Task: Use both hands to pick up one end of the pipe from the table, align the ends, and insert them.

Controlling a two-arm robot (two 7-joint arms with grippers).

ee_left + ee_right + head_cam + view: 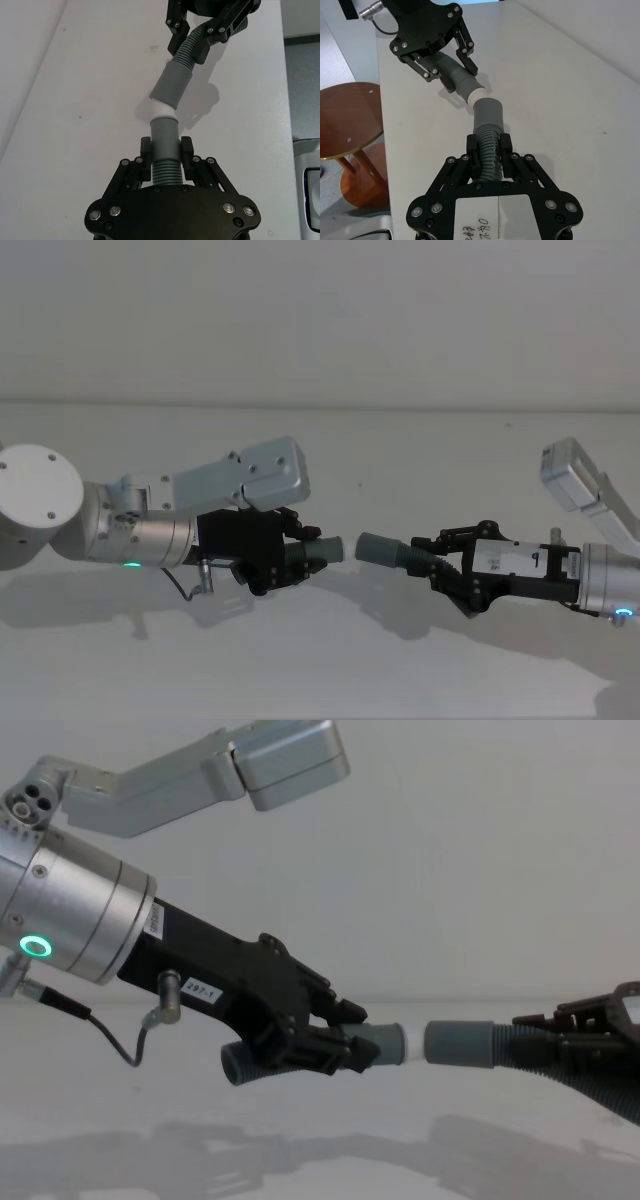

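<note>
Both pipe pieces are hanging above the desk [420, 360], mid-scene. The left hand [166, 157] is pinching the spigot piece [165, 150] on its ribs just behind the smooth collar, and the right hand [488, 150] is pinching the socket piece [487, 135] on its ribs behind the cuff. The hose is looking light and bendy, so gripping close to the ends is keeping them stiff. The chest view is showing the white tip [408, 1042] and grey cuff [460, 1045] almost level – the left wrist view is revealing a sideways kink, the cuff meeting the tip at an angle
</note>
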